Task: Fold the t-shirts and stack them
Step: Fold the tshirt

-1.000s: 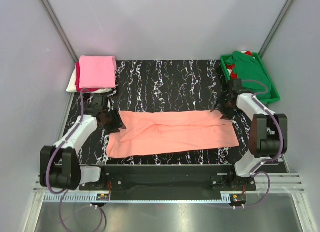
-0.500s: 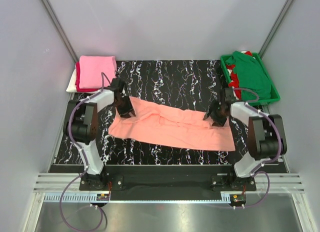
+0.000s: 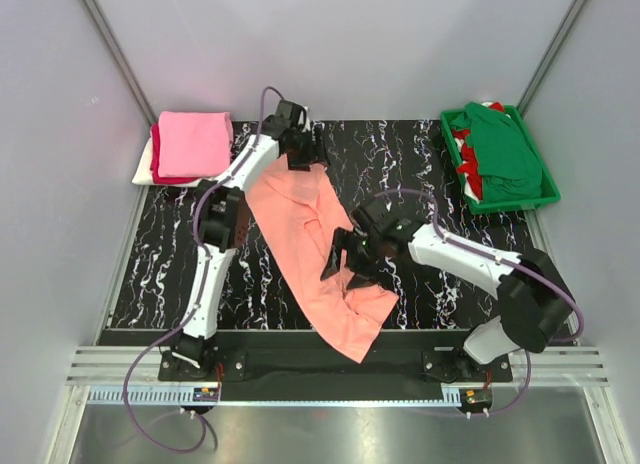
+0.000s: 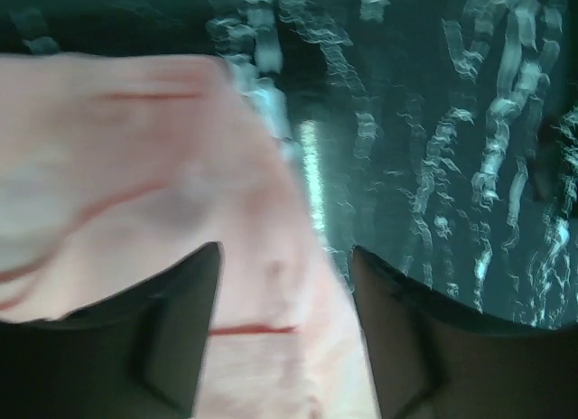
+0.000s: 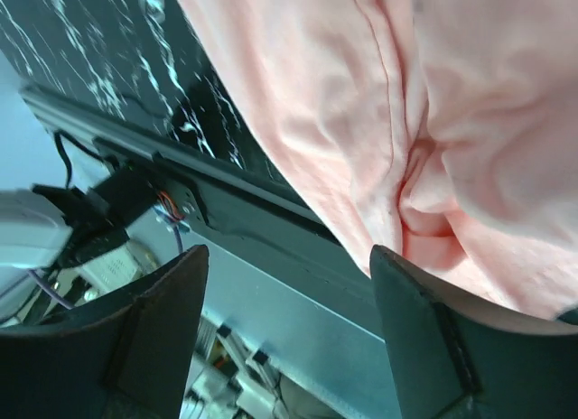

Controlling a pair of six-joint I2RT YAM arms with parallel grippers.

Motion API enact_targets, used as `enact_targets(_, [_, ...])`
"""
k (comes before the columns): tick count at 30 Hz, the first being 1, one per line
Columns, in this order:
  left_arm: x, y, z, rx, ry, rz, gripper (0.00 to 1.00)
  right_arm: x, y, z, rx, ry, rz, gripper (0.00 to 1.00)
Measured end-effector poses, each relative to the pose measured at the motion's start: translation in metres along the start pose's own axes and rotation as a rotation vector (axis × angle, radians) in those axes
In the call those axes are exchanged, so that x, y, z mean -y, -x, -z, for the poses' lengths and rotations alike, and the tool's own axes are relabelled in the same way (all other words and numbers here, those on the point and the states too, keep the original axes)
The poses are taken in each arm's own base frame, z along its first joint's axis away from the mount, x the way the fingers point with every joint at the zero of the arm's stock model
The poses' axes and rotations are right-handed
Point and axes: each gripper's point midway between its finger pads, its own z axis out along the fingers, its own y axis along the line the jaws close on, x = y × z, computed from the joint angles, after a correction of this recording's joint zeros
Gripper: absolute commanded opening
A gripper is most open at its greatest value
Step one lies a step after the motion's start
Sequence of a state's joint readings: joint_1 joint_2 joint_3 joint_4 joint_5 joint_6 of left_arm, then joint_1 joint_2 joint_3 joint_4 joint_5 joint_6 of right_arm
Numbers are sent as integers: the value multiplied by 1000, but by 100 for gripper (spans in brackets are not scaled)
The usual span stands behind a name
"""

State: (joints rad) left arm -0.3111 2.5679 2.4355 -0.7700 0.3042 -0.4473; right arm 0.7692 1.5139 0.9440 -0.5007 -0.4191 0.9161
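Observation:
The salmon-peach t-shirt (image 3: 320,254) lies in a crumpled diagonal strip from the far middle of the table to its near edge. My left gripper (image 3: 300,154) is at the shirt's far end. In the left wrist view its jaws (image 4: 285,252) stand apart with the blurred peach cloth (image 4: 135,166) lying between and beyond them. My right gripper (image 3: 342,264) hovers over the strip's middle. It is open (image 5: 289,252) with only the table's edge showing in the gap, and the cloth (image 5: 397,103) sits past its fingertips.
A folded bright pink t-shirt (image 3: 193,142) tops a stack with red (image 3: 158,156) and white (image 3: 145,170) ones at the far left. At the far right, a green tray (image 3: 510,202) holds a dark green t-shirt (image 3: 505,149) and a red one (image 3: 464,144).
The peach shirt swung from lying crosswise to lying diagonally. My left gripper carried its end to the far middle and the right moved to the centre. Both jaws widened.

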Motion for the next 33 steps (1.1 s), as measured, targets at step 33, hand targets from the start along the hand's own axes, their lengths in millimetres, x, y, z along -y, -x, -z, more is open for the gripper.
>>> enact_targets(33, [-89,-207,296,182,266,52,80,-44,296,-67,252,-9,-15,64])
